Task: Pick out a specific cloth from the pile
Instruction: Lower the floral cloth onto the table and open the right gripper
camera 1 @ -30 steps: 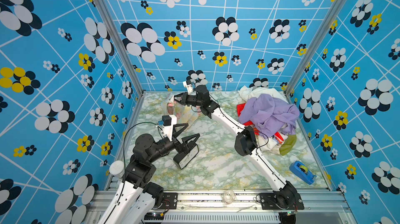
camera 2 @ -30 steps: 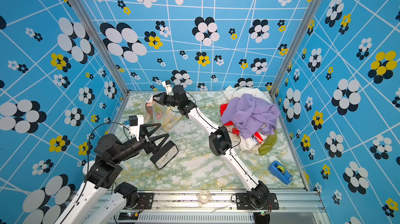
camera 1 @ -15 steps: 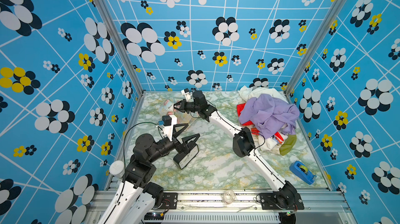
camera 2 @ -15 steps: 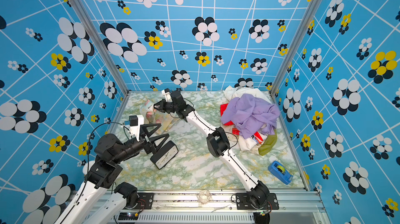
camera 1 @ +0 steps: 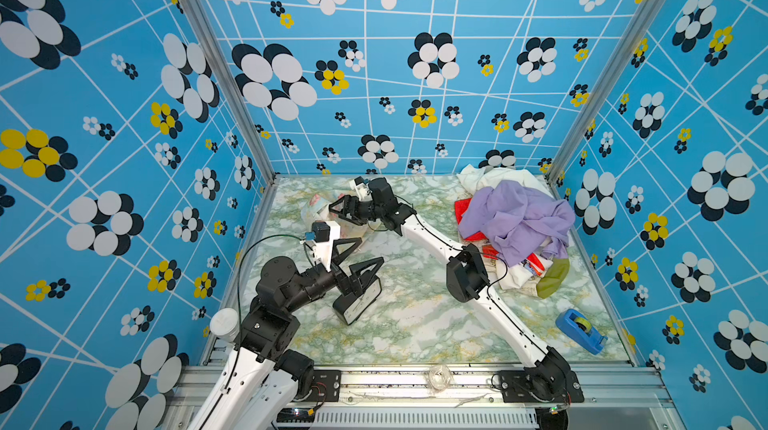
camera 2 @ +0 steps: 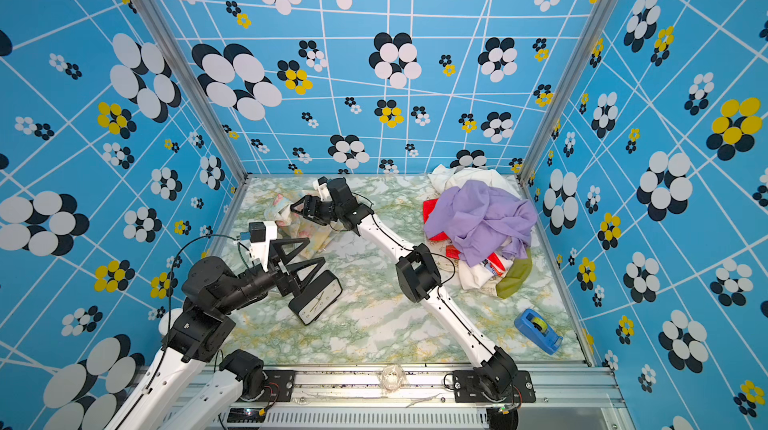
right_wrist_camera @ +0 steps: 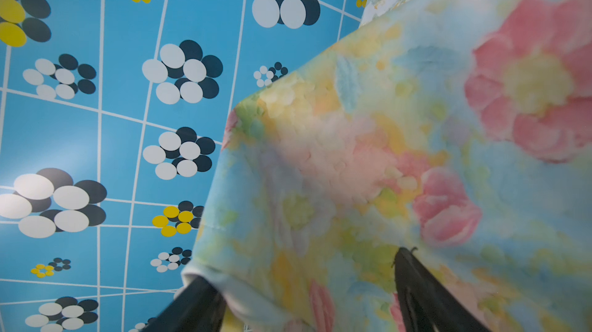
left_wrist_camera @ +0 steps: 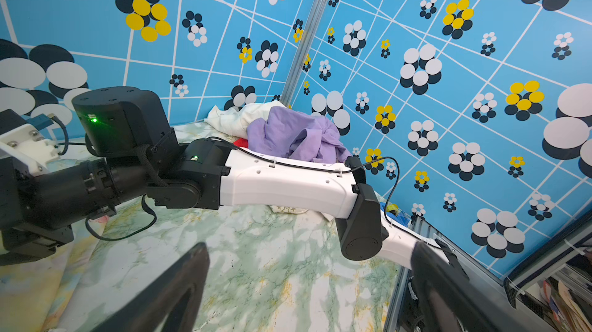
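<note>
My right claw stands wide over the far end of the cloth. The cloth lies far left, well apart from the pile, and runs nearward toward my left claw, also wide and empty.

Beyond the left claw, its dark fingers spread wide, the right arm stretches across the marbled tabletop in front of the lavender-topped pile.

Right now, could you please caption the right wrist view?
Right gripper, jaws open, fingers spread against the pink-flowered cloth.
</note>
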Tool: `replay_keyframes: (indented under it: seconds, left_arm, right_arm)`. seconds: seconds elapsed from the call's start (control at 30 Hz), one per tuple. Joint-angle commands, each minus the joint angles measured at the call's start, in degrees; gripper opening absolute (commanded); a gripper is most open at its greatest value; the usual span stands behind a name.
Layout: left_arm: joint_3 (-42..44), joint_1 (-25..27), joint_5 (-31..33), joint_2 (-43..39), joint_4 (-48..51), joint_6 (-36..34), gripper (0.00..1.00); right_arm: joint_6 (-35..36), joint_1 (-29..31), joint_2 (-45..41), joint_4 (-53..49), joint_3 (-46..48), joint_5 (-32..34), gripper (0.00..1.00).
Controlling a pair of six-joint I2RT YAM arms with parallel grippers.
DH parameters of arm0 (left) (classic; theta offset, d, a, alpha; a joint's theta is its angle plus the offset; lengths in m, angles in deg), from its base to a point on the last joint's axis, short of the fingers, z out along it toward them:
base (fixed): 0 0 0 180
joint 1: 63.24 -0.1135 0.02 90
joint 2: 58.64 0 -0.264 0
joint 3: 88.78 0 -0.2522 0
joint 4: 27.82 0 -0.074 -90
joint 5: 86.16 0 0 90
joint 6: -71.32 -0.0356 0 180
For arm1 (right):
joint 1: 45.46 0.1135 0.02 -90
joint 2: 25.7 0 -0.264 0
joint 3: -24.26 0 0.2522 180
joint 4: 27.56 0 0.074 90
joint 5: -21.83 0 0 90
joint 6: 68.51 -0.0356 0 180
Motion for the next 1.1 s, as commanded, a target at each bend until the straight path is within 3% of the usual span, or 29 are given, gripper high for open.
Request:
replay_keyframes:
  seconds: [0.0, 0.43, 0.53, 0.6, 0.77, 0.93, 1.07]
  left_arm:
    - [0.4, -0.4, 0.4, -0.7, 0.0, -0.8, 0.99]
    - [1.0, -0.5, 1.1, -2.6, 0.9, -0.1, 0.99]
    - [0.9, -0.5, 1.3, -3.0, 1.1, -0.1, 0.99]
    - [0.8, -0.5, 1.4, -3.0, 1.3, -0.2, 0.99]
    - [0.1, -0.6, 2.4, -2.6, 2.4, -0.4, 0.99]
    - [-1.8, -0.8, 4.2, -1.8, 5.2, -1.7, 0.99]
    - [-3.6, -1.2, 7.2, -0.9, 8.9, -3.4, 0.99]
  right_arm:
    - [1.1, 0.1, -2.4, -0.3, 0.5, -2.3, 0.87]
    - [3.4, 0.1, -10.9, -2.8, 4.7, -6.7, 0.93]
    - [5.8, 0.1, -12.6, -6.3, 5.2, -7.2, 0.93]
    - [8.5, 0.1, -14.5, -9.4, 6.0, -6.9, 0.99]
    - [15.7, -0.4, -20.1, -17.3, 9.2, -4.8, 0.99]
    - [21.7, -3.1, -28.5, -23.5, 17.0, -2.3, 0.99]
    - [24.9, -6.2, -39.9, -21.6, 32.0, 0.9, 0.99]
